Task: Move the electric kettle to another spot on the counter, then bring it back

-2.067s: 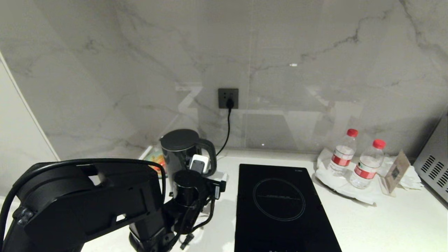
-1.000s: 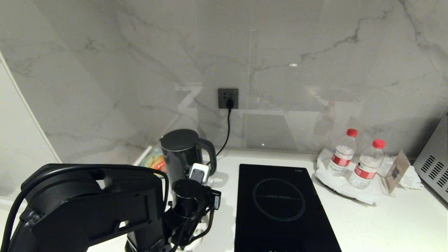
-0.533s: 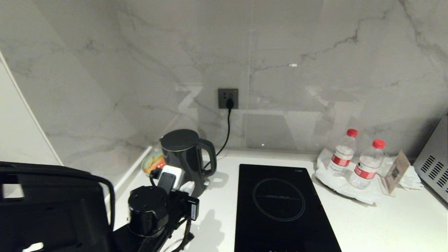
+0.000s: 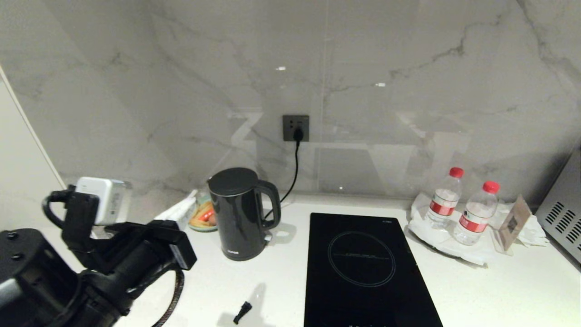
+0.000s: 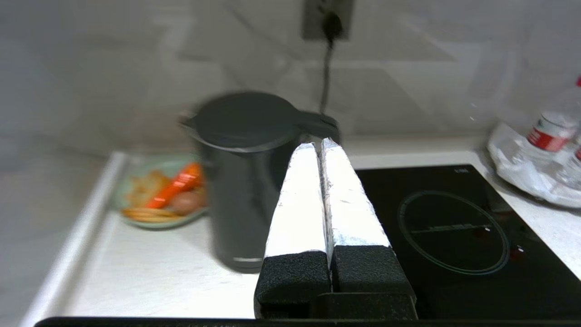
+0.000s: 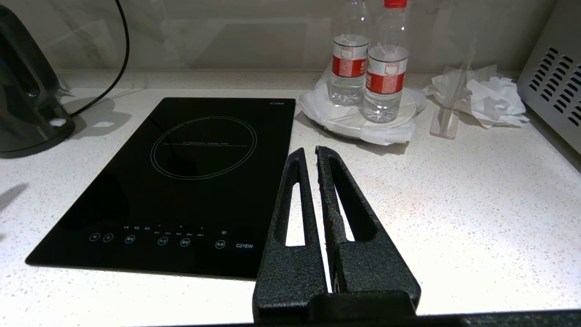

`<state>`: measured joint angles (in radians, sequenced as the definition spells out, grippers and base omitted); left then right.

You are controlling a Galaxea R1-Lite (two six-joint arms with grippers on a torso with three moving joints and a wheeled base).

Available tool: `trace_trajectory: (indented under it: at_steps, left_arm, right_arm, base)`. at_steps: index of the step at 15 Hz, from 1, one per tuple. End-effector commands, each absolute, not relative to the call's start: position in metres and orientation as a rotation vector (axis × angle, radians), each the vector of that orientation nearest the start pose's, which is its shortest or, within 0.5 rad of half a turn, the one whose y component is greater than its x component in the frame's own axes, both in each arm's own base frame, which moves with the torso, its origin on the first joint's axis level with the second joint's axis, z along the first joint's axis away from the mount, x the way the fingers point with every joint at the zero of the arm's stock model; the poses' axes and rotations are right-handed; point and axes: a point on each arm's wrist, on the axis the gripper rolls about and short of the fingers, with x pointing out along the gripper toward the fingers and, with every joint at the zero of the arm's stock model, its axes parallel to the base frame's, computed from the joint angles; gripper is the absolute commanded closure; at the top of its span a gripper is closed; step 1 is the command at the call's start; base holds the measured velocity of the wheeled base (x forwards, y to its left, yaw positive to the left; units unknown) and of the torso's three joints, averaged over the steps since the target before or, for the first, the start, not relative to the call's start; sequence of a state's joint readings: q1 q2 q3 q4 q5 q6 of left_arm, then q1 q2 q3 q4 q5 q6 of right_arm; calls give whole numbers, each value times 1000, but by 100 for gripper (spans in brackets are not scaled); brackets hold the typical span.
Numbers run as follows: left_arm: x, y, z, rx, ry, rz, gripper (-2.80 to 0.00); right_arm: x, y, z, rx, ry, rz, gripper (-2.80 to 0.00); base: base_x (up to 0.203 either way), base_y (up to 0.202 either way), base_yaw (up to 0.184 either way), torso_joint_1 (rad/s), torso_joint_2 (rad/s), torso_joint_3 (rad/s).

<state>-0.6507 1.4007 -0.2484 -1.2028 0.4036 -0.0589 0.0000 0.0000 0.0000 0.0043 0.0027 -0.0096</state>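
The dark electric kettle (image 4: 240,218) stands upright at the back left of the white speckled counter (image 4: 499,290), its loop handle facing the hob. Nothing grips it. My left arm (image 4: 127,254) is drawn back at the lower left, well short of the kettle. In the left wrist view my left gripper (image 5: 317,145) is shut and empty, its white-wrapped fingers pointing at the kettle (image 5: 245,181) from a distance. My right gripper (image 6: 312,150) is shut and empty, hanging over the counter (image 6: 454,204) beside the hob's near corner. It is out of the head view.
A black induction hob (image 4: 367,268) lies right of the kettle. Two red-capped water bottles (image 4: 442,197) stand on white paper at the back right, beside a card stand (image 4: 513,225) and a metal appliance (image 4: 563,213). A food plate (image 4: 203,215) sits behind the kettle. A small black piece (image 4: 242,312) lies near the front.
My left arm has pulled back from the kettle's handle toward the lower left and risen, and its open gripper has shut. The kettle stays where it stood.
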Motion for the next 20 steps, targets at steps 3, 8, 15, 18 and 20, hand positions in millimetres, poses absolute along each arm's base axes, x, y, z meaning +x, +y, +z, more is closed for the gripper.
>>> trace_trajectory:
  at_steps: [3, 8, 15, 18, 20]
  left_arm:
    - [84, -33, 211, 34, 53, -68, 0]
    - [12, 8, 207, 47, 11, 301, 0]
    - [-34, 3, 109, 139, -91, 100, 0]
    - [-24, -1, 76, 147, 29, -33, 0]
    - [-25, -1, 76, 117, 41, -48, 0]
  right_arm:
    - [-23, 0, 75, -9, 5, 3, 0]
    - [-23, 0, 75, -11, 5, 3, 0]
    - [-23, 0, 75, -9, 5, 3, 0]
    - [-23, 0, 75, -11, 5, 3, 0]
    - [-23, 0, 75, -11, 5, 3, 0]
  base:
    - [0, 0, 0, 0, 0, 0]
    - [0, 0, 0, 0, 0, 0]
    - [0, 0, 0, 0, 0, 0]
    - [0, 0, 0, 0, 0, 0]
    - [0, 0, 0, 0, 0, 0]
